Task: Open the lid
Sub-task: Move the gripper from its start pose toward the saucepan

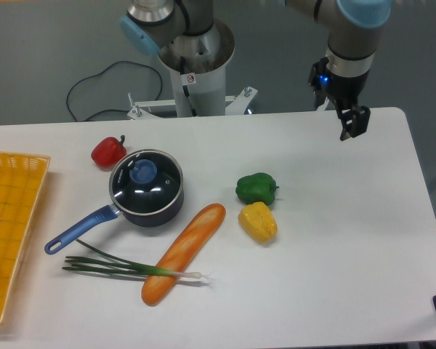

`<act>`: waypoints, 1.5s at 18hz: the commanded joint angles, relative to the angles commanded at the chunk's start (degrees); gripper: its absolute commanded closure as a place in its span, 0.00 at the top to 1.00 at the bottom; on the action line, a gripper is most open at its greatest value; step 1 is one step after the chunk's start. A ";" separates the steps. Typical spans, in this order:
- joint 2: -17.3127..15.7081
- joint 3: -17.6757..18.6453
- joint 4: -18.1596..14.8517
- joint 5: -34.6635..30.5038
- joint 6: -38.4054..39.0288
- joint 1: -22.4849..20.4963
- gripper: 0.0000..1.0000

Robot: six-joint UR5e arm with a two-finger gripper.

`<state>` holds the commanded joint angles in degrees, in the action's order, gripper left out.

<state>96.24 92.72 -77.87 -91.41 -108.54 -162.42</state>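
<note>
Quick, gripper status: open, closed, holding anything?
Gripper: holding nothing, up over the table's far right side, away from the lid; it is open.

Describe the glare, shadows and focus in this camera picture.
Camera view: even overhead light; white glare spots on the lid beside its blue knob; soft, short shadows under the saucepan, baguette and peppers; the gripper looks slightly soft, its jaws hard to read; the table is bright but not washed out.

A white table (pixel 349 276) stands on a grey floor (pixel 43 51), where a black cable (pixel 94 87) loops.
</note>
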 joint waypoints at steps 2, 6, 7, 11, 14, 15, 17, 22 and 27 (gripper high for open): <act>-0.09 0.35 0.09 0.00 -0.09 0.09 1.00; 0.00 -0.09 -0.09 0.00 0.09 0.26 1.00; 0.00 -0.09 -0.09 0.00 0.09 0.26 1.00; -0.09 1.05 -0.09 0.35 0.00 0.09 1.00; -0.17 1.67 -0.09 0.44 1.65 0.00 1.00; -0.17 1.84 -0.09 0.35 4.72 0.00 1.00; -0.26 2.20 0.00 0.44 8.17 0.35 1.00; -0.26 2.46 -0.09 0.44 9.14 1.14 1.00; -0.26 2.46 -0.09 5.25 17.91 1.23 1.00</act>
<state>95.98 95.19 -77.96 -86.15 -90.64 -161.19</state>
